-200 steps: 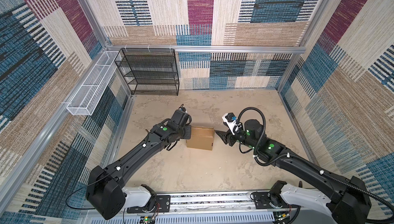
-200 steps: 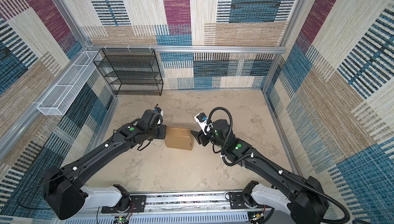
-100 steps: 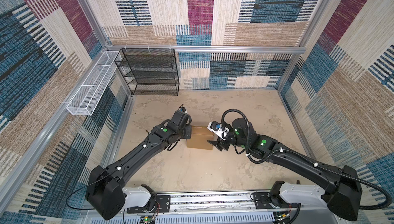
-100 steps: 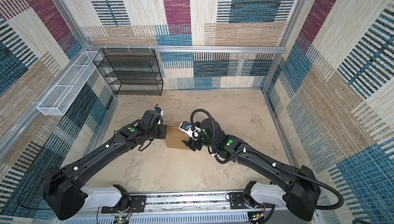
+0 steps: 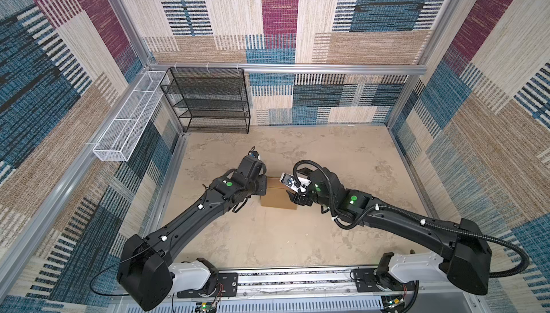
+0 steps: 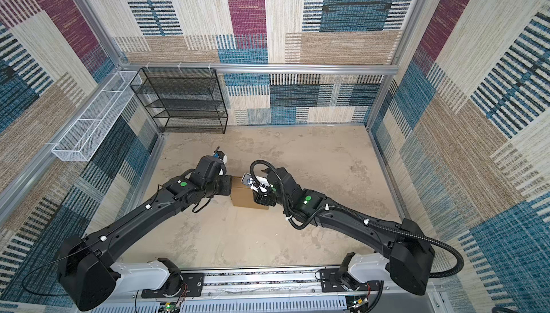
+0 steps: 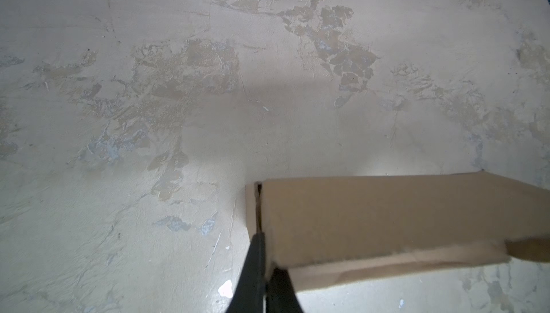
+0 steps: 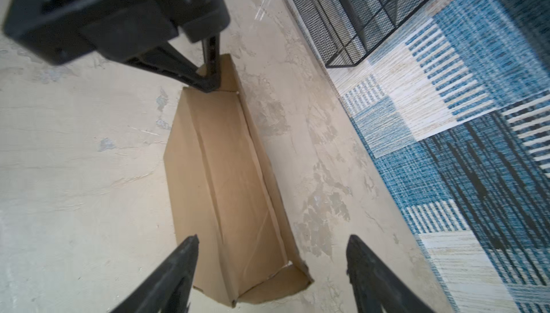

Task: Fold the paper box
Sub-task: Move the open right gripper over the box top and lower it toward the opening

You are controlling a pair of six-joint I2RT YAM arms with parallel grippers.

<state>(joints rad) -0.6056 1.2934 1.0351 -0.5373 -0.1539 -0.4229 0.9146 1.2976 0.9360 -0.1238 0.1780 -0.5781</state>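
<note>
Your left gripper (image 7: pixel 263 252) was pinched tight on the end wall of the paper box (image 5: pixel 276 197). Your right gripper (image 8: pixel 272 237) was spread wide over the opposite end. The box stood upright, not yet fully folded, on the table (image 5: pixel 268 237), between both arms.

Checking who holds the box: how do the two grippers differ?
The left gripper pinches an end wall of the box, jaws shut; the right gripper holds nothing, jaws wide open. The left gripper is at one end of the box, the right gripper at the opposite end. Both are black.
</note>
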